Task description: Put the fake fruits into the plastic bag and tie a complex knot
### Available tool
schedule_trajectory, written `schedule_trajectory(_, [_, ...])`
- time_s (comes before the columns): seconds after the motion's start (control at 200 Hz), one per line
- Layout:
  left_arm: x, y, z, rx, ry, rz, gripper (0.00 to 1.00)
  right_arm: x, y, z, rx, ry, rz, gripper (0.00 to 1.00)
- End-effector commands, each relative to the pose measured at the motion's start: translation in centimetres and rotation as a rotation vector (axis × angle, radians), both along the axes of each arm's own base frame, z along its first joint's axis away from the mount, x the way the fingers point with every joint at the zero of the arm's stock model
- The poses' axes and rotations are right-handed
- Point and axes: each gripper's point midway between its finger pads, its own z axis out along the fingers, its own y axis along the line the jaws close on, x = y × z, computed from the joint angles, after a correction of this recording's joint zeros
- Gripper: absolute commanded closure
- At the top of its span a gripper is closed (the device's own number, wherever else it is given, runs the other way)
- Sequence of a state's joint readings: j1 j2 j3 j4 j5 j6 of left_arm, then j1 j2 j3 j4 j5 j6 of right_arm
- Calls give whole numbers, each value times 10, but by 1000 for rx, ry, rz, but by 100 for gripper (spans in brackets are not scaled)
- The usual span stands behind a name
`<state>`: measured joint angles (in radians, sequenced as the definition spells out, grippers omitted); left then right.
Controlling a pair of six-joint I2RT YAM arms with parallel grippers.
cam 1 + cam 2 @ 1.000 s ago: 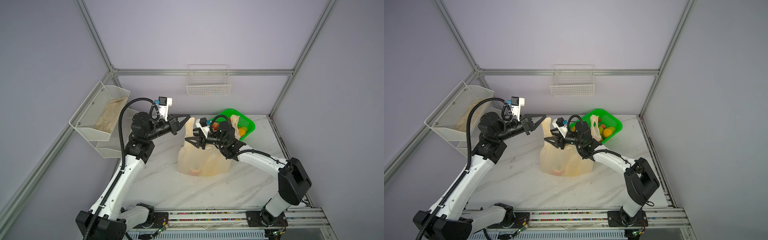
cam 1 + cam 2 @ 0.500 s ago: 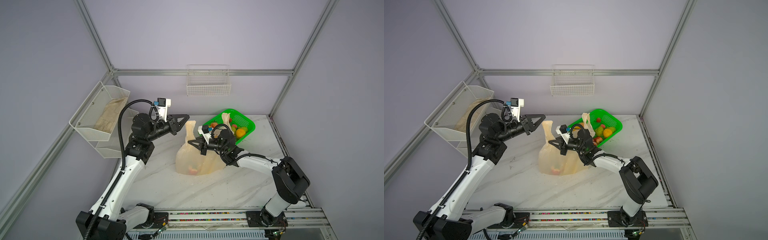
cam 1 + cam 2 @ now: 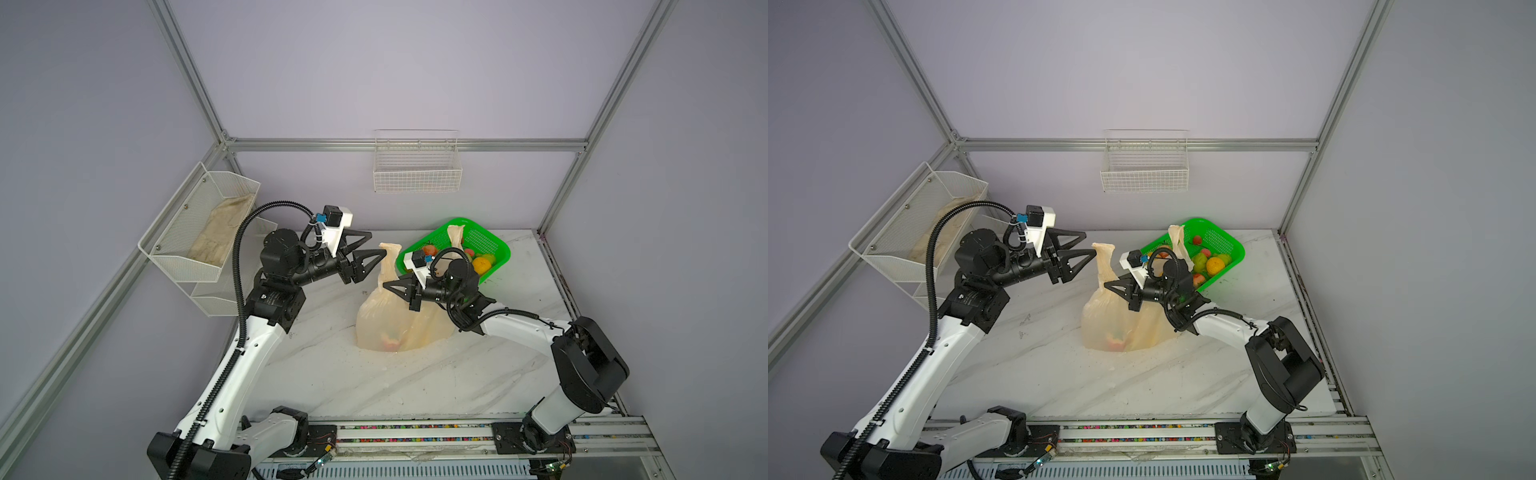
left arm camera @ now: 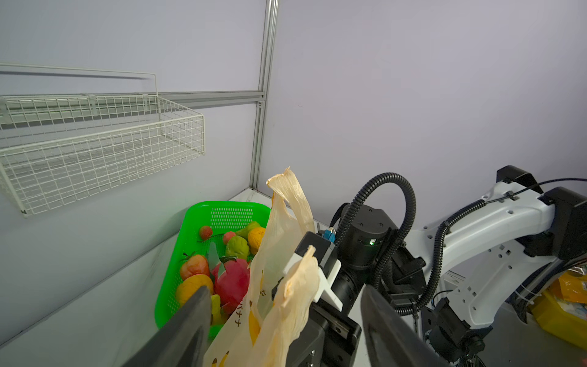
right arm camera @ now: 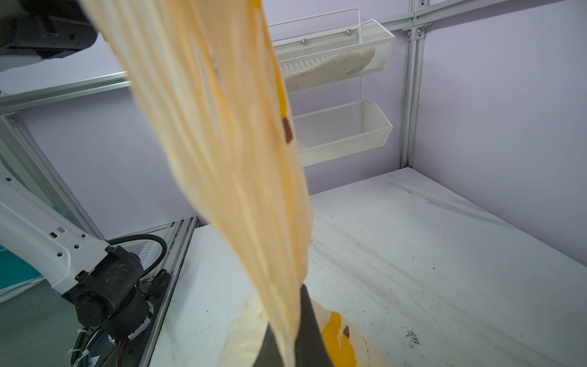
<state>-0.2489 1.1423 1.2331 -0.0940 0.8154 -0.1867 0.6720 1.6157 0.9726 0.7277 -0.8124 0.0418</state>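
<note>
The right gripper (image 3: 387, 286) is clamped shut on a handle strip of the plastic bag (image 3: 384, 328). The bag sits mid-table (image 3: 332, 374) with fruit (image 3: 390, 343) inside. The left gripper (image 3: 377, 243) has its jaws spread, with the handle tip (image 3: 390, 249) just beside them, ungripped. Other fruits (image 3: 481, 264) lie in the green basket (image 3: 496, 249).

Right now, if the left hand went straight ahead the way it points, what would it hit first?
Most likely the upright bag handle, standing just ahead of the open left hand; depth is unclear.
</note>
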Motion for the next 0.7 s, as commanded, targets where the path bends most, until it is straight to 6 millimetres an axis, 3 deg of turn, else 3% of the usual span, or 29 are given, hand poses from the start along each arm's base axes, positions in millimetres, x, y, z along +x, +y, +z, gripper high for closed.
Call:
schedule_trajectory(0.0, [0, -7, -6, 34, -35, -67, 26, -11, -1, 15, 12, -46, 58, 100])
schedule_trajectory(0.12, [-2, -16, -6, 24, -18, -123, 29, -13, 0, 13, 5, -38, 76, 100])
schedule_trajectory(0.31, [1, -25, -10, 12, 15, -162, 46, -12, 1, 8, -11, -25, 80, 100])
schedule_trajectory(0.445, [0, -32, -10, -7, 34, -198, 62, -10, 2, 6, -17, -13, 75, 100])
schedule_trajectory(0.545, [3, -32, -11, -23, 71, -182, 82, -4, 0, 5, -31, -2, 30, 100])
schedule_trajectory(0.63, [8, -30, -12, -47, 101, -153, 93, 8, -3, 3, -53, 17, -49, 100])
schedule_trajectory(0.695, [10, -29, -13, -78, 134, -134, 98, 13, -7, 6, -56, 23, -103, 88])
